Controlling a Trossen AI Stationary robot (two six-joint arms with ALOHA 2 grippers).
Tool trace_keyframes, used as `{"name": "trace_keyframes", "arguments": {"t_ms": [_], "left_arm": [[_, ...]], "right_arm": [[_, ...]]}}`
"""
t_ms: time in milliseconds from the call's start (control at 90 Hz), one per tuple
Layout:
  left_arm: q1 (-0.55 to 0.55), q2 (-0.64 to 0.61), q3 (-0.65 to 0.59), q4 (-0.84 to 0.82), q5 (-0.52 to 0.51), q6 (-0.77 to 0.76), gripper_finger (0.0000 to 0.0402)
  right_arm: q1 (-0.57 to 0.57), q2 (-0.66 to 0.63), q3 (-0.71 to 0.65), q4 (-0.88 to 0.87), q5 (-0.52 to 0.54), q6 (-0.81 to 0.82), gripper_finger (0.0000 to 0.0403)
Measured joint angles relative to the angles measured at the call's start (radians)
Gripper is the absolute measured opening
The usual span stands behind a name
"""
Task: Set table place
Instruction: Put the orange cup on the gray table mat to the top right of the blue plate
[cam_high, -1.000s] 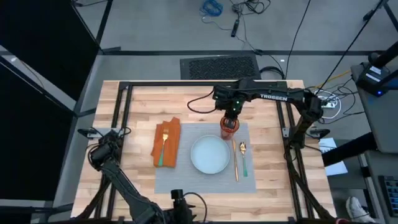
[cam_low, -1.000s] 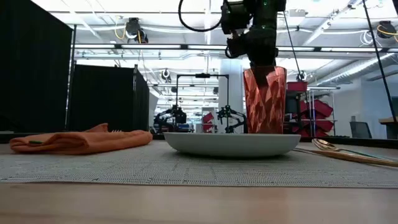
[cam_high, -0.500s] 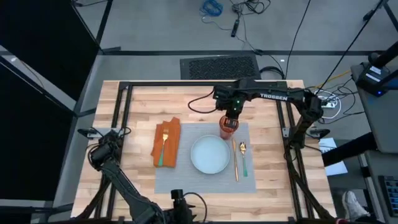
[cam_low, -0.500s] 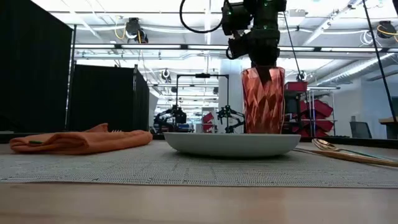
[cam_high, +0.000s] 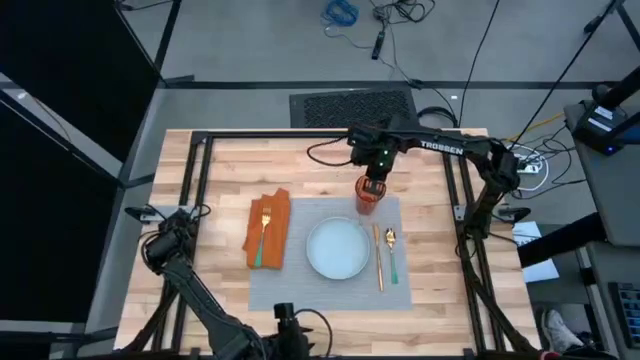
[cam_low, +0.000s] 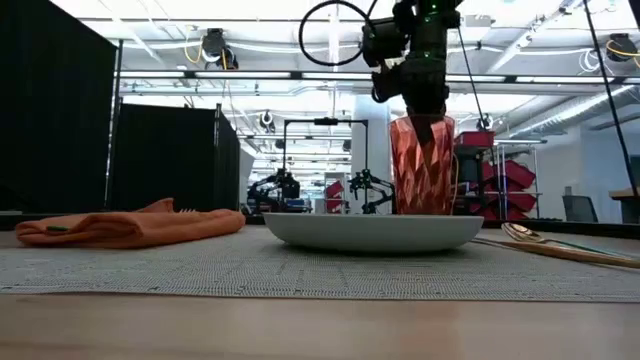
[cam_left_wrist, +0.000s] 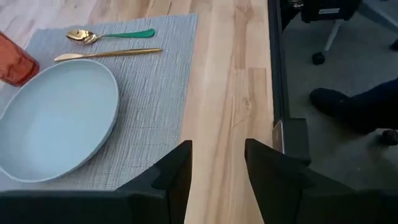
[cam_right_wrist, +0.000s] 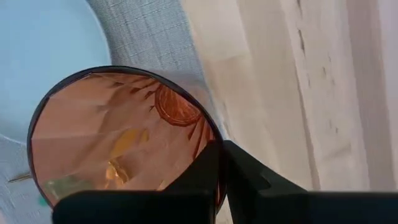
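Shifted slightly toward the mat's (cam_high: 300, 280) far right corner, the cup (cam_high: 368, 196) stays pinched at its rim by the right gripper (cam_high: 372, 186), beside plate (cam_high: 338, 248), knife (cam_high: 379, 262) and spoon (cam_high: 391, 250); left gripper (cam_left_wrist: 217, 180) spread, idle.

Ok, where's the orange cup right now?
In the high view the orange cup sits at the placemat's far right corner, just beyond the plate and the knife and spoon tips, with the right gripper clamped on its rim.

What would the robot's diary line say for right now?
right gripper: fingers shut on red tumbler rim | tumbler: far right corner of grey placemat, beside plate | left gripper: open, waiting at table's front edge
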Motion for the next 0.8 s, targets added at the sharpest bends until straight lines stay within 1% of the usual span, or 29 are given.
{"name": "trace_keyframes", "arguments": {"t_ms": [389, 556, 667, 800], "left_arm": [[0.007, 0.0, 0.0, -0.016, -0.006, 0.006, 0.0134], [0.015, 0.0, 0.0, -0.017, -0.006, 0.008, 0.0134], [0.02, 0.0, 0.0, -0.016, -0.006, 0.024, 0.0134], [0.025, 0.0, 0.0, -0.016, -0.006, 0.024, 0.0134]], "right_arm": [[-0.055, 0.0, 0.0, 0.004, 0.001, -0.021, 0.0], [-0.056, -0.001, 0.0, 0.006, -0.052, -0.024, 0.0001], [-0.055, -0.001, 0.0, 0.005, -0.056, -0.024, 0.0012], [-0.056, -0.001, 0.0, 0.005, -0.055, -0.021, 0.0038]]}}
